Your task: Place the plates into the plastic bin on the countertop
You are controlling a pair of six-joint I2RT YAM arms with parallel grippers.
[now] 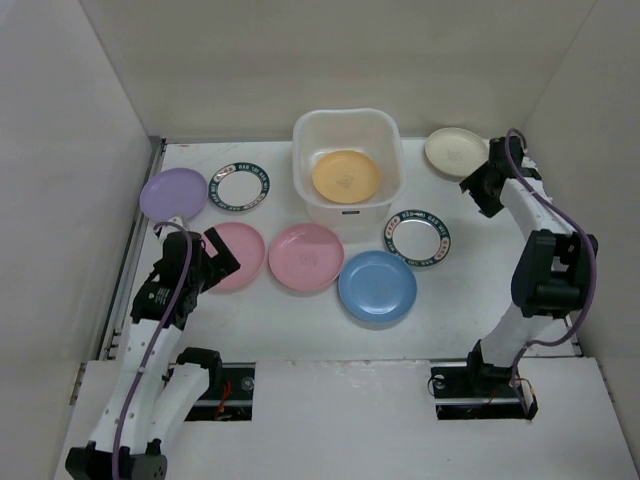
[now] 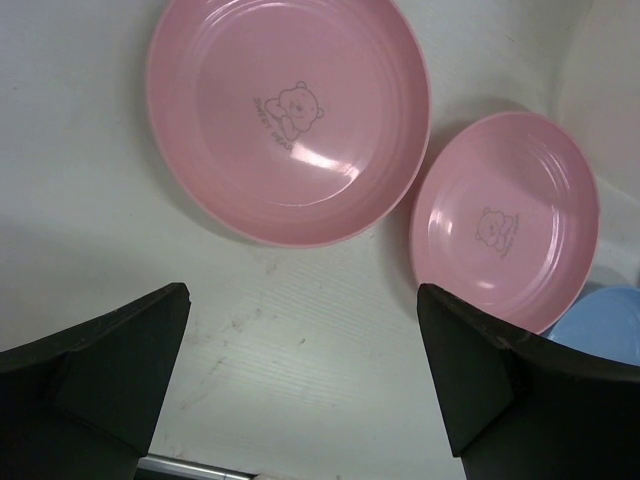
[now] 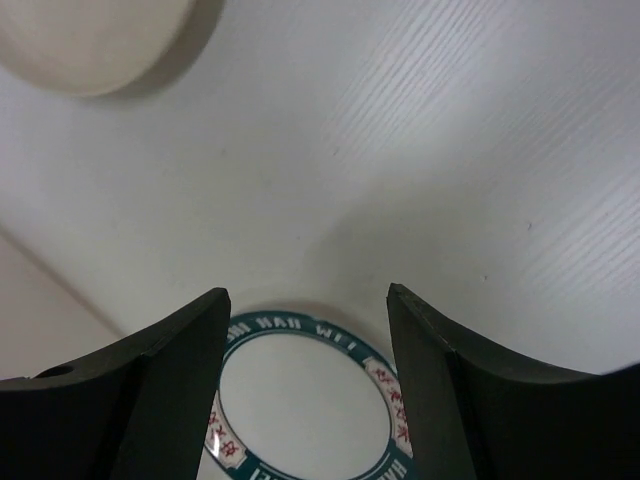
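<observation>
Pick-up stage: the orange plate (image 1: 346,176) lies in the bin (image 1: 300,140); seven others lie on the countertop (image 1: 470,290). The left gripper (image 2: 302,291), jaws apart, hovers beside the left pink plate (image 2: 290,115). The right gripper (image 3: 307,292), likewise apart, hangs near the cream plate (image 1: 455,150). Likely next move: straddle a rim, then close.

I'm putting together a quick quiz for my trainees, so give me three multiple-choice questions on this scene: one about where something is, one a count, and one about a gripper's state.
1. Where is the orange plate? A) stacked on the blue plate B) inside the plastic bin C) in a gripper
2. How many plates lie outside the bin? A) five B) eight C) seven
3. How is the left gripper? A) open, empty B) shut on a pink plate C) shut on the bin's rim

Answers:
1 B, it lies on the bin's floor.
2 C, seven rest on the countertop.
3 A, its fingers stand wide apart with nothing between.
</observation>
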